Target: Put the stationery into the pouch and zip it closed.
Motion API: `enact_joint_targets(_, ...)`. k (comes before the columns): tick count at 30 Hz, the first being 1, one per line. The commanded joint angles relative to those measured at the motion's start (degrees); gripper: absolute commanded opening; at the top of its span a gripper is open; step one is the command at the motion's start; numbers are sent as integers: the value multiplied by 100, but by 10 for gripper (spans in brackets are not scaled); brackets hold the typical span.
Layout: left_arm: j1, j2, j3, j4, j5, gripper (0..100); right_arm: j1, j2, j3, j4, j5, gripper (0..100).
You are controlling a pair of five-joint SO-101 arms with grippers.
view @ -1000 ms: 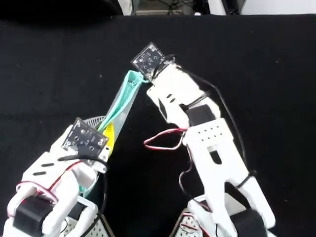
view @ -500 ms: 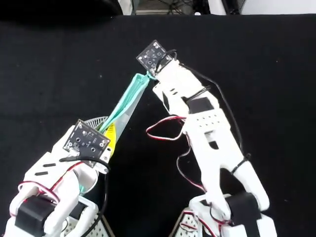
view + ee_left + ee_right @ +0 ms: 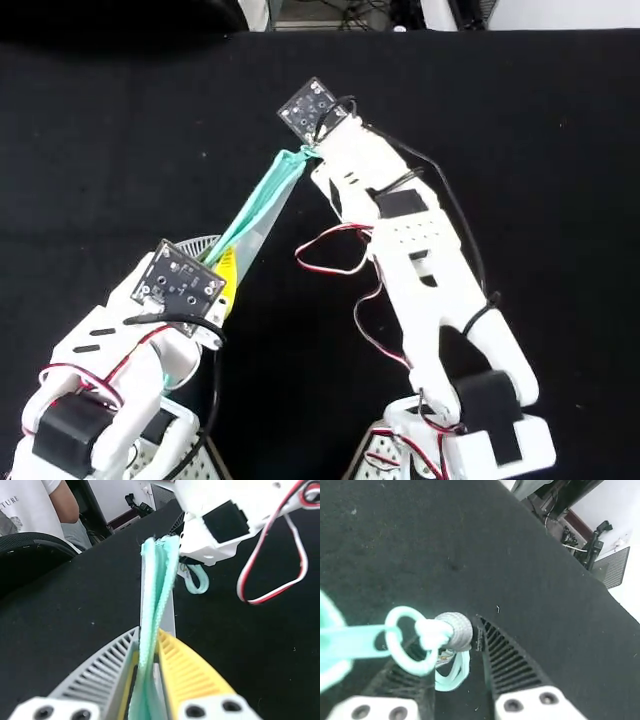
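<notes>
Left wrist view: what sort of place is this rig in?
Probably an office or lab workroom: a black cloth-covered table, what looks like a black office chair at its edge, and loose cables on the floor beyond.

Bright, even light covers the black table [image 3: 120,120], which swallows shadows. The white right arm [image 3: 430,270] glares, almost washed out; the pouch [image 3: 262,195] is evenly lit. That arm, at 1 o'clock, shines brightest.
</notes>
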Motion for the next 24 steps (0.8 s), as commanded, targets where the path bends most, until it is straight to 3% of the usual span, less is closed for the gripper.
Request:
enact_joint_targets(1,-66,-26,-75,202,-44,33,563,312,31,-53,62,12)
enact_joint_targets(10,-110,-26,-22,158,-44,33,554,-198,92,114,-18,16)
enact_joint_targets(17,-127,158,-136,-79,-360,31,193,-2369,119,1662,-914,228)
enact_joint_targets(24,-646,1477,-1165,-237,-492,32,-563,-4620,110,2936,-967,251)
